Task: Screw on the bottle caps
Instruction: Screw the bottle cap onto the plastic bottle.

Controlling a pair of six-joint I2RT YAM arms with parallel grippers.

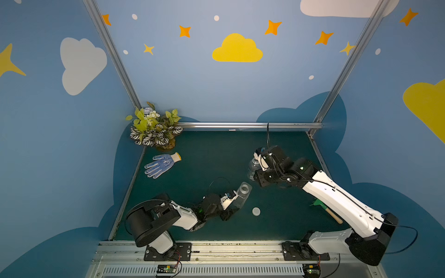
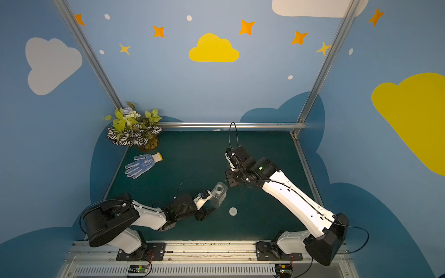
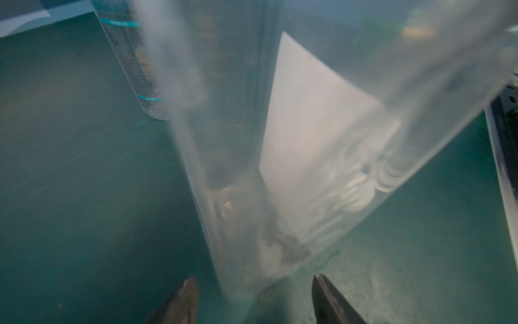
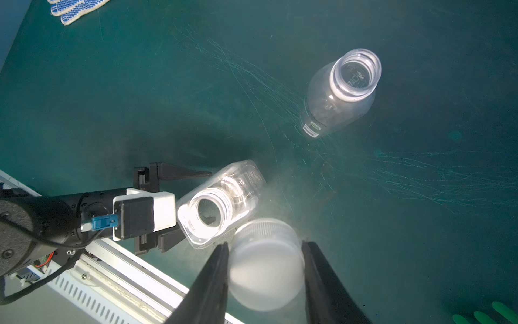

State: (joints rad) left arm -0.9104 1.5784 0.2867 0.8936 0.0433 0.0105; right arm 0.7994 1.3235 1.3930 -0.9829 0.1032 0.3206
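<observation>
Dark green tabletop [image 1: 204, 154] has a potted plant [image 1: 155, 128] in the far left corner, a dotted work glove [image 1: 162, 164], an uncapped flat-sided bottle [image 1: 242, 196], an uncapped round bottle [image 4: 330, 109], a loose white cap [image 1: 256, 211] and a wooden-handled green tool [image 1: 320, 204].

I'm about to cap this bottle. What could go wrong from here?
The flat bottle looks tilted, and the left gripper has its jaws clear of it: it could tip or spin under a twist. The right gripper pinches the cap by its sides; it could slip.

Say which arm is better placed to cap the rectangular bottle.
Right. The right gripper holds a white cap near the open rectangular bottle; the left gripper straddles it, fingers apart, holding no cap.
</observation>
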